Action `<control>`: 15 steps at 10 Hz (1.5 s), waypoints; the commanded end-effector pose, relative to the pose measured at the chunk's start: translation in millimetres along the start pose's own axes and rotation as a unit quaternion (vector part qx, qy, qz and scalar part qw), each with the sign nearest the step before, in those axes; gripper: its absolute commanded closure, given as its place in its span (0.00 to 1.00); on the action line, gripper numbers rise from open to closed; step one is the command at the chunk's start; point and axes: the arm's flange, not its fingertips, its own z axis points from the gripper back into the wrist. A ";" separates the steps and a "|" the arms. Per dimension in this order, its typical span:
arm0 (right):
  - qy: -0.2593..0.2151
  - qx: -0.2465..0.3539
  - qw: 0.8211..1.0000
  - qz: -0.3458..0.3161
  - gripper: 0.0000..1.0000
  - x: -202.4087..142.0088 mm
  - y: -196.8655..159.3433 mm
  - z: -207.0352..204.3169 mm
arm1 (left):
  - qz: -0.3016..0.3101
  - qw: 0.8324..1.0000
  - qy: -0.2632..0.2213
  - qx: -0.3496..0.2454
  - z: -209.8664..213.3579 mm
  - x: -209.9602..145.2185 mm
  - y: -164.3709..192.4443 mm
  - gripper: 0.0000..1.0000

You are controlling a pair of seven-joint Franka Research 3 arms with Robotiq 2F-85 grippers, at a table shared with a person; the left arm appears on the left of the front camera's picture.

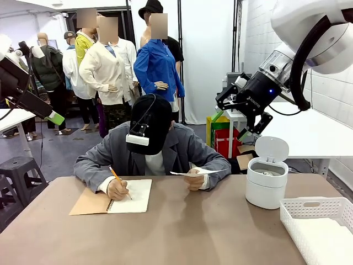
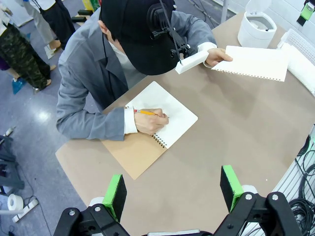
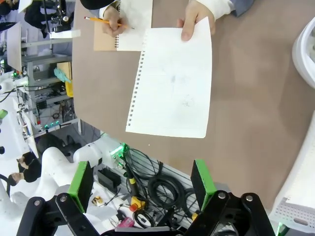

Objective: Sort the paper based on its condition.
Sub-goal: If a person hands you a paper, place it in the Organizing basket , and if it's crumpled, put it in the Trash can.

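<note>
The person across the table holds up one sheet of paper (image 1: 194, 172) in one hand, just above the tabletop. It is flat and white, with a perforated spiral edge and faint marks (image 3: 172, 88), and it also appears in the left wrist view (image 2: 251, 61). My right gripper (image 1: 234, 122) hangs high above the table's right side, open and empty (image 3: 141, 179), looking down on the sheet. My left gripper (image 1: 52, 116) is raised at the far left, open with nothing between its pads (image 2: 173, 191).
With the other hand, the person writes with a pencil in an open brown-covered spiral notebook (image 1: 118, 197). A white bin (image 1: 266, 185) with its lid up stands at the right. A white plastic basket (image 1: 309, 212) sits at the near right corner.
</note>
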 end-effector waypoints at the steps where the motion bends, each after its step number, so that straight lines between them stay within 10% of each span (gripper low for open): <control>1: -0.002 -0.004 1.000 0.003 0.00 -0.6 0.7 1.2 | -0.001 1.000 0.000 0.000 -0.1 -0.4 0.4 0.00; 6: 0.139 0.062 0.981 -0.122 0.00 55.6 -29.8 -17.5 | -0.001 1.000 0.000 0.000 -0.1 -0.4 0.4 0.00; 15: 0.175 0.092 0.950 -0.242 0.00 102.4 -118.3 -115.0 | -0.001 1.000 0.000 0.000 -0.1 -0.4 0.4 0.00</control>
